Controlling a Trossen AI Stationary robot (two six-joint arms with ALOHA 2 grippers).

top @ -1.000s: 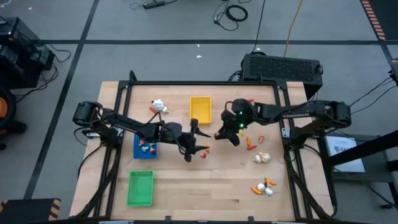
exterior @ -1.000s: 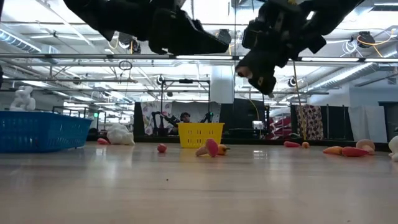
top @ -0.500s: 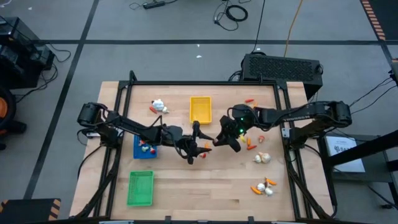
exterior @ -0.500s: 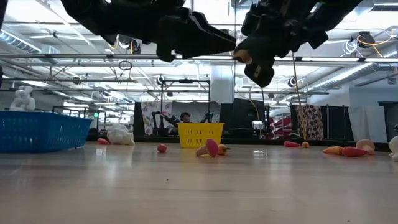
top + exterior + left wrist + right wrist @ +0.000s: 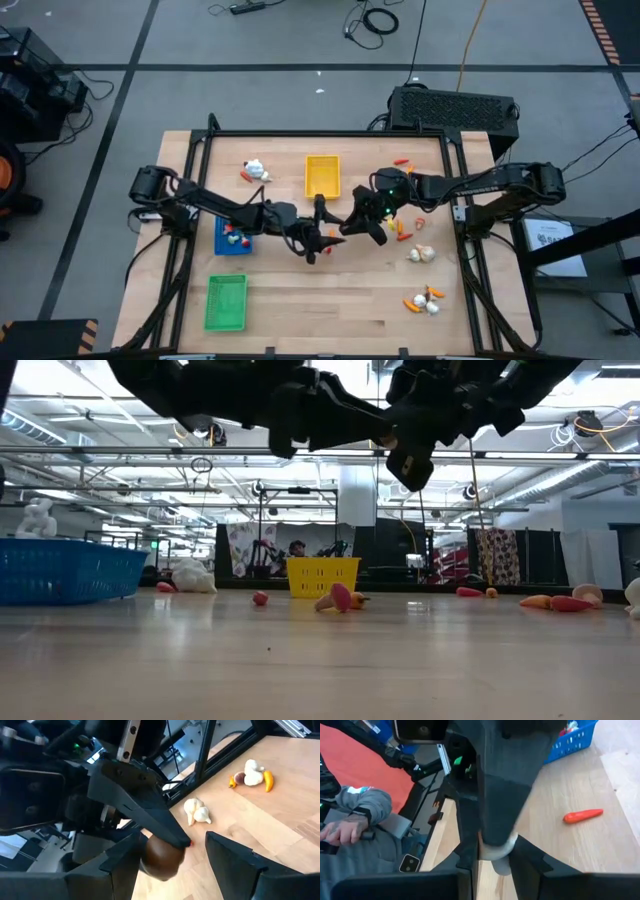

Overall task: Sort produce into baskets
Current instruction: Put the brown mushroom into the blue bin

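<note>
High over the table's middle my right gripper (image 5: 347, 226) is shut on a small toy piece with a brown round end (image 5: 159, 859) and a whitish end. My left gripper (image 5: 330, 234) faces it from the left. It is open, with one finger (image 5: 122, 865) on either side of the piece. The yellow basket (image 5: 322, 175) stands at the far middle, the blue basket (image 5: 232, 237) at the left and the green basket (image 5: 226, 302) at the near left. Produce lies loose on the table: a garlic bulb (image 5: 421, 254), a carrot (image 5: 582, 815), and a pink piece (image 5: 340, 598) below the grippers. My right gripper pinches the piece by its whitish end (image 5: 496, 854) between its two fingers. The fingers come from the table's right, slanting a little down. The brown end sticks out past the fingertips, and the piece is lifted well clear of the table. Whether a left finger touches the brown end, I cannot tell.
More produce lies at the near right (image 5: 425, 300), the right middle (image 5: 403, 228) and the far left (image 5: 256, 170). A black frame runs along the table's far and side edges. A person's arm (image 5: 355, 820) shows beyond the table in the right wrist view.
The two grippers have drawn together above the table's middle. My left gripper has moved toward the right and rolled. My right gripper has risen a little with the piece. The left fingers now stand around the piece. Neither gap has changed.
</note>
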